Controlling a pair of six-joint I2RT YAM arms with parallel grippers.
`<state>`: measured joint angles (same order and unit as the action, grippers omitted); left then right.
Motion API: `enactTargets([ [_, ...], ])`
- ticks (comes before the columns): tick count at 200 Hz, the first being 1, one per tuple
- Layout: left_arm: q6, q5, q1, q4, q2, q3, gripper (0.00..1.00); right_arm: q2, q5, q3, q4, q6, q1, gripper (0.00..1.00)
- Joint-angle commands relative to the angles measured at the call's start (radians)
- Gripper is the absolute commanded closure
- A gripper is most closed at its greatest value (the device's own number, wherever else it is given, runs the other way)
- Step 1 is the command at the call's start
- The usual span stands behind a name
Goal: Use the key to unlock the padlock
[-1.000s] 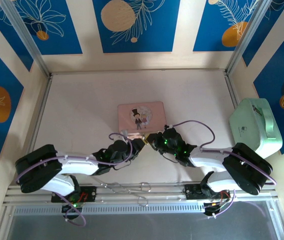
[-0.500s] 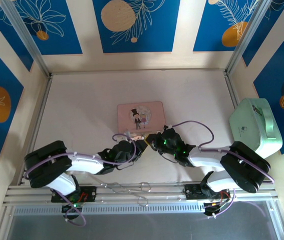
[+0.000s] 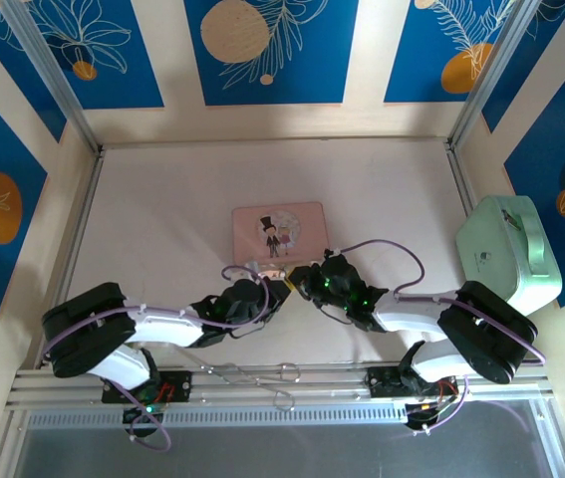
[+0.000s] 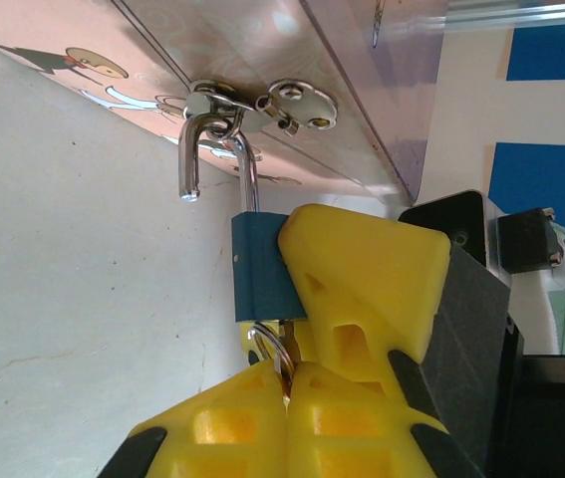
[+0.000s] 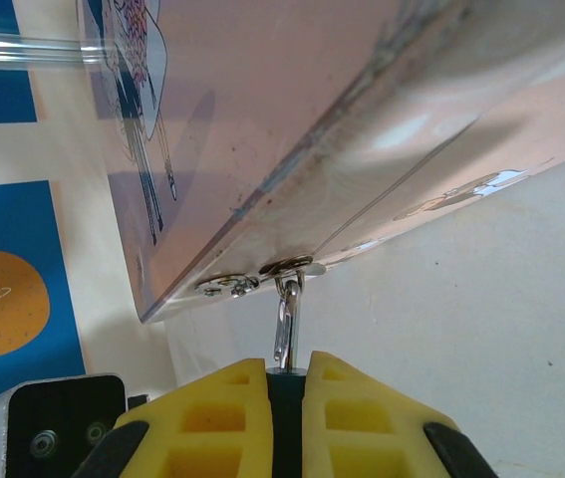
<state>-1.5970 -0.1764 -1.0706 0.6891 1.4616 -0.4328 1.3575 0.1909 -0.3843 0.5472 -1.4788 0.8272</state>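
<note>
Surface: pale table [image 3: 162, 219] enclosed by cream walls that carry blue floral panels.
Pink tin box [image 3: 282, 229]: centre of the table, lid closed, contents hidden; a hasp [image 4: 262, 100] sits on its near edge.
Mint-green case [image 3: 509, 254]: right table edge, closed, contents hidden.
Padlock [image 4: 257, 269]: blue body sits just off the box's near edge. Its silver shackle [image 4: 247, 169] is threaded through the hasp, with the short leg free of the body.
Key [image 4: 270, 349]: at the padlock's underside. A silver ring and a sliver of metal show; the blade is hidden.
Left gripper [image 4: 284, 383]: yellow fingers pressed together on the key, just short of the end of the padlock body.
Right gripper [image 5: 284, 383]: fingers clenched on the padlock body, one pad on each flat face. The shackle rises from between them to the hasp.
Arm pose: both arms reach low over the table and converge from either side, with the grippers tip to tip at the box's near edge.
Looped metal tool [image 3: 252, 373]: lies on the near rail between the bases.
</note>
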Motion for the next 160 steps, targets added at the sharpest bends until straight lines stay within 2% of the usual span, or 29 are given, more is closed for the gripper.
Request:
enactTargets([
  [1, 0.054, -0.014, 0.012, -0.012, -0.018, -0.002, 1.00, -0.036, -0.025, -0.039, -0.049, 0.008, 0.002, 0.88],
  [19, 0.094, -0.009, 0.012, -0.014, -0.014, -0.002, 1.00, -0.074, -0.028, -0.039, -0.112, 0.028, -0.019, 0.65],
  [41, 0.144, -0.006, 0.015, 0.011, -0.006, 0.006, 1.00, -0.140, -0.029, -0.017, -0.171, 0.057, -0.054, 0.51],
  [56, 0.201, 0.024, 0.020, 0.027, 0.013, -0.004, 1.00, -0.178, -0.067, 0.003, -0.174, 0.109, -0.083, 0.37],
  [65, 0.226, 0.038, 0.020, 0.046, 0.029, -0.007, 1.00, -0.196, -0.078, 0.011, -0.186, 0.130, -0.096, 0.33],
  [91, 0.294, 0.066, 0.021, 0.123, 0.081, 0.007, 1.00, -0.196, -0.209, 0.060, -0.111, 0.173, -0.169, 0.33],
  [111, 0.342, 0.088, 0.023, 0.176, 0.112, 0.023, 1.00, -0.160, -0.309, 0.065, -0.046, 0.206, -0.197, 0.39],
  [124, 0.356, 0.095, 0.023, 0.211, 0.123, 0.040, 1.00, -0.138, -0.319, 0.049, -0.063, 0.218, -0.186, 0.42],
  [160, 0.399, 0.119, 0.038, 0.258, 0.111, 0.067, 1.00, -0.072, -0.305, 0.069, 0.027, 0.213, -0.160, 0.41],
])
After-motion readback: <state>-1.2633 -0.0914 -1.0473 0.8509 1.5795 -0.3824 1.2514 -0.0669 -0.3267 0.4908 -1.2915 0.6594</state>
